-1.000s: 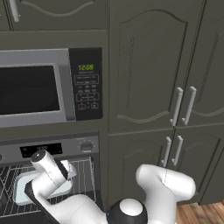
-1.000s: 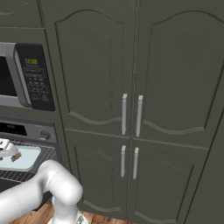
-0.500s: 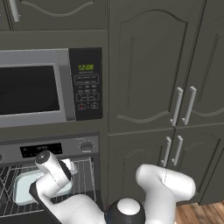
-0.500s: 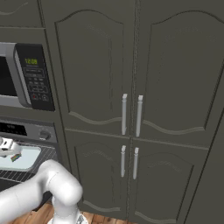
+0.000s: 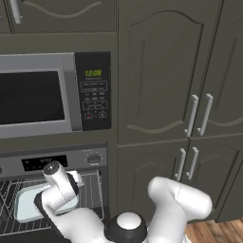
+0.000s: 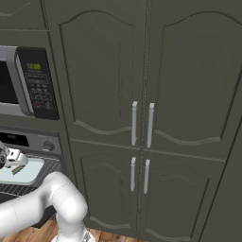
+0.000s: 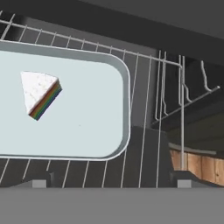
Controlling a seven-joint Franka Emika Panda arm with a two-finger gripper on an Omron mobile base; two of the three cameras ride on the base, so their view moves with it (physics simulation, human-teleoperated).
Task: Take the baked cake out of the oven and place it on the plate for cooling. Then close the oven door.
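Observation:
The oven (image 5: 57, 161) stands open, and its wire rack (image 7: 148, 96) carries a pale blue-white tray (image 7: 87, 113). The cake (image 7: 39, 94), a white-topped wedge with rainbow layers, lies on the tray's left part in the hand view. My gripper (image 7: 113, 183) hovers open just in front of the tray's near right corner, with nothing between its fingers. The left base view has my hand (image 5: 59, 190) over the tray (image 5: 26, 204). From the right base view the gripper (image 6: 12, 158) hangs above the tray (image 6: 28, 172). The plate is out of view.
A silver-framed microwave (image 5: 33, 95) sits directly above the oven. Tall dark cabinet doors (image 5: 190, 95) with bar handles fill the wall to the right. Wood floor (image 5: 213, 232) shows at the lower right. The rack's raised wire guard (image 7: 181, 87) stands right of the tray.
My hand has edged slightly to the right over the tray. The jaws stay wide open and the tray has not moved.

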